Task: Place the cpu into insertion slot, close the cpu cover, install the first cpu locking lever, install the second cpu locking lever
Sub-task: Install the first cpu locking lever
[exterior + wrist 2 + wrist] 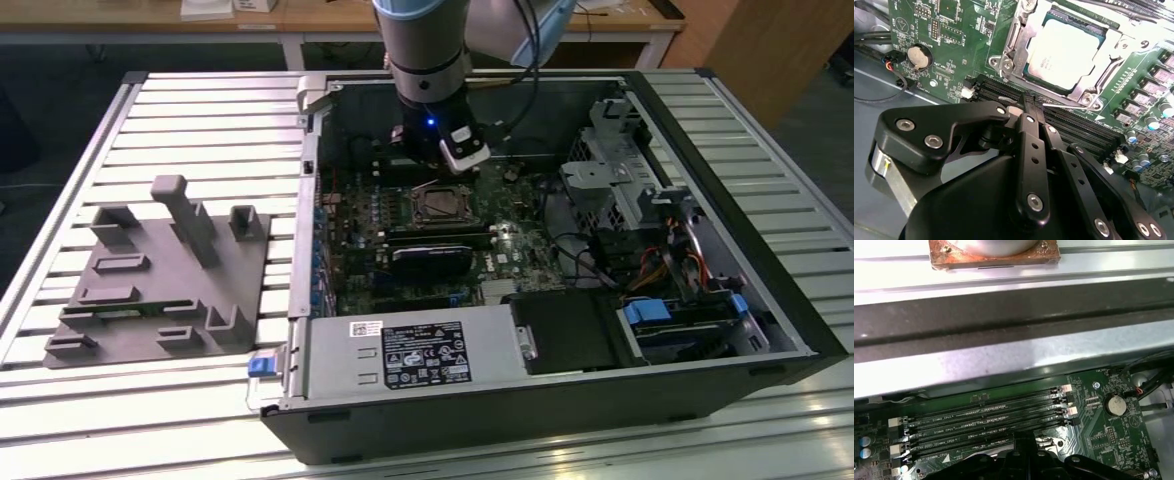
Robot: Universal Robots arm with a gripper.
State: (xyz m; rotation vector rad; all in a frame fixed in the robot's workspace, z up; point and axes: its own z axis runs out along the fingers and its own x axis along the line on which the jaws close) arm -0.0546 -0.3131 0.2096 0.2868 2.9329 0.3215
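Observation:
The cpu (pixel 1064 50), with its pale metal face up, sits in the insertion slot (pixel 438 205) on the green motherboard. The silvery cpu cover (pixel 1015 47) lies flat around it, framing the chip. A thin silvery lever rod (pixel 1066 105) runs along the socket's edge nearest the memory slots. In the second wrist view, my gripper (pixel 1032 100) has its black fingers (pixel 1027 120) pressed together, tips just beside that rod; I cannot tell whether they touch it. In the exterior view my gripper (pixel 441 168) hangs inside the open case just behind the socket.
Memory slots (pixel 984 420) lie under the fingertips, and a coin battery (pixel 920 56) sits off to one side. A black card with a heatsink (pixel 434 255), the power supply (pixel 414 350) and a drive cage (pixel 627 170) crowd the case. A grey fixture (pixel 160 270) stands on the exterior view's left.

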